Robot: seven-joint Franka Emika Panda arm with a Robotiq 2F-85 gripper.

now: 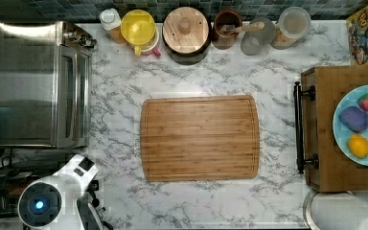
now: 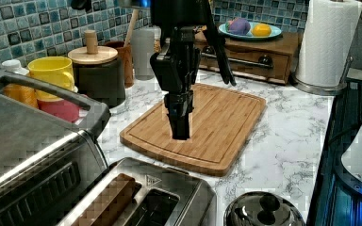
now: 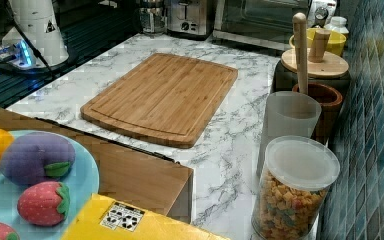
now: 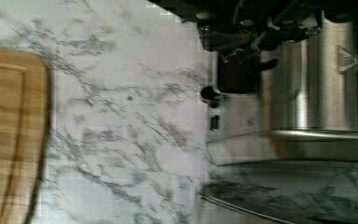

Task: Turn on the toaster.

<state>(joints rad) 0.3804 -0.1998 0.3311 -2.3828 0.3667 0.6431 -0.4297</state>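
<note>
– From the top view, where was the toaster [image 1: 5, 191]?
– On the table [image 1: 120, 96], to the top view's left of the pincer [image 1: 94, 203], under the arm.
– And the left view?
– The pincer [image 2: 180, 134] hung beyond the toaster [image 2: 169, 197]; wide or narrow, nobody could tell.
– The wrist view?
– The toaster's [image 4: 307, 93] black lever [image 4: 235, 77] lay close by.

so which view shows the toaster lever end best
The wrist view: the toaster sits close, its black lever facing the camera. The right view shows that end far off, the left view its top slots, the top view mostly the arm.
</note>
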